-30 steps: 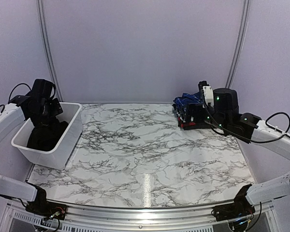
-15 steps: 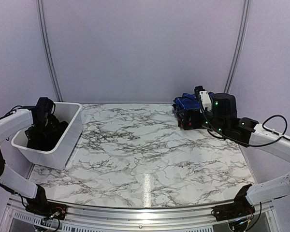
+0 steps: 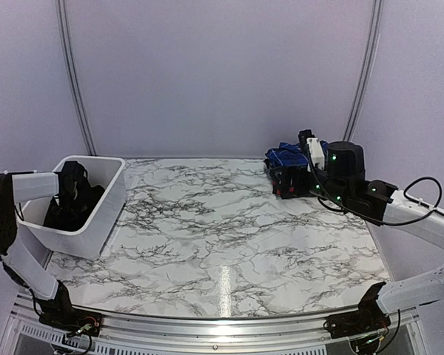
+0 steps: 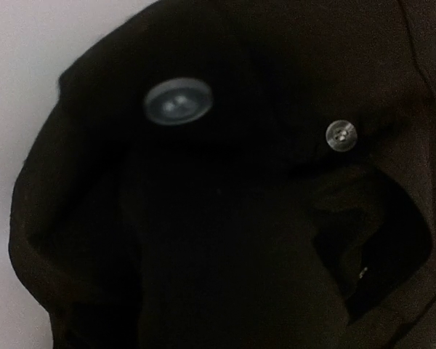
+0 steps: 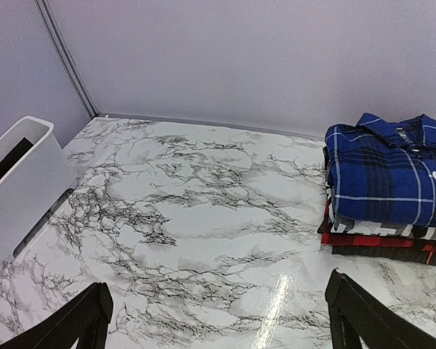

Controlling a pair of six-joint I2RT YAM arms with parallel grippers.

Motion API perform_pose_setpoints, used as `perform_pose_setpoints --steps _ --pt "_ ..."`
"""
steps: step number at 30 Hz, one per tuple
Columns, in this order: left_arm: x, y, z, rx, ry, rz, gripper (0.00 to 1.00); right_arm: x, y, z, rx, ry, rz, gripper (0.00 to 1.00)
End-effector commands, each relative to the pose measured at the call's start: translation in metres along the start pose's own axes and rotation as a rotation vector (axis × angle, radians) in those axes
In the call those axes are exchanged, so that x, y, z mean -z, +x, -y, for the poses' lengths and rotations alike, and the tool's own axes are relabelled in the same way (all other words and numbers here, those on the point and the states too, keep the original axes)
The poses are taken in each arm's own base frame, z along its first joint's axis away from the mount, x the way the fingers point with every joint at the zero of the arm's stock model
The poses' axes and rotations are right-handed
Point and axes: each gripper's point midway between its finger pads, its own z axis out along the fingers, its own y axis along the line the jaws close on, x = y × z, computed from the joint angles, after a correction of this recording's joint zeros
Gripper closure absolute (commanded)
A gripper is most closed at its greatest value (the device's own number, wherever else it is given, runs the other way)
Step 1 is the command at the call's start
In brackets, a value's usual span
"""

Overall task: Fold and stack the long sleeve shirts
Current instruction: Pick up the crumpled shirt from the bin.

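Note:
A black long sleeve shirt (image 3: 89, 198) lies crumpled in the white basket (image 3: 103, 214) at the left. My left gripper (image 3: 72, 188) is plunged down into it. The left wrist view is filled with the black cloth (image 4: 225, 240) and two pale buttons (image 4: 178, 102); the fingers are hidden, so their state does not show. At the back right sits a stack of folded plaid shirts, blue-and-white (image 5: 389, 174) on top, a black-and-white one and a red one (image 5: 370, 240) beneath. My right gripper (image 5: 218, 320) stands open and empty over the table, just beside the stack (image 3: 283, 157).
The marble-patterned table (image 3: 222, 237) spreads between the basket and the stack. Walls close off the back and both sides. The basket (image 5: 22, 189) shows at the far left in the right wrist view.
My left arm has dropped from above the basket down into the black shirt. The right arm has shifted slightly left beside the stack, its fingers still open.

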Motion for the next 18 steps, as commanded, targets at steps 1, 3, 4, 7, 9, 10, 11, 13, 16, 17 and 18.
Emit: perform_pose_setpoints --steps 1,3,4,7,9,10,11,13,16,17,18 --pt "0.025 -0.028 0.019 0.006 0.119 0.07 0.97 0.008 -0.013 -0.002 -0.018 -0.018 0.043 0.02" --pt "0.048 -0.045 0.025 0.003 0.179 0.118 1.0 0.01 -0.014 -0.002 -0.018 -0.019 0.046 0.01" --pt "0.061 -0.054 0.028 0.0 0.212 0.144 1.0 0.011 -0.015 -0.002 -0.018 -0.017 0.049 0.01" --pt "0.11 -0.079 0.043 -0.025 0.333 0.23 1.0 0.014 -0.019 -0.001 -0.018 -0.013 0.065 0.01" --pt "0.152 -0.088 0.058 -0.058 0.432 0.301 1.0 0.017 -0.024 -0.002 -0.014 -0.014 0.081 0.01" --pt "0.174 -0.093 0.064 -0.07 0.48 0.335 1.0 0.018 -0.027 -0.002 -0.011 -0.013 0.09 0.01" --pt "0.197 -0.097 0.071 -0.085 0.528 0.372 1.0 0.019 -0.03 -0.002 -0.01 -0.012 0.097 0.01" --pt "0.244 -0.101 0.083 -0.116 0.627 0.44 1.0 0.02 -0.035 -0.001 -0.007 -0.007 0.109 0.02" --pt "0.319 -0.102 0.099 -0.169 0.787 0.54 1.0 0.022 -0.045 -0.002 -0.005 -0.002 0.129 0.02" --pt "0.341 -0.102 0.104 -0.188 0.837 0.568 1.0 0.023 -0.049 -0.003 -0.004 -0.003 0.139 0.01" --pt "0.366 -0.1 0.108 -0.208 0.893 0.596 1.0 0.024 -0.053 -0.003 -0.003 -0.003 0.145 0.01"
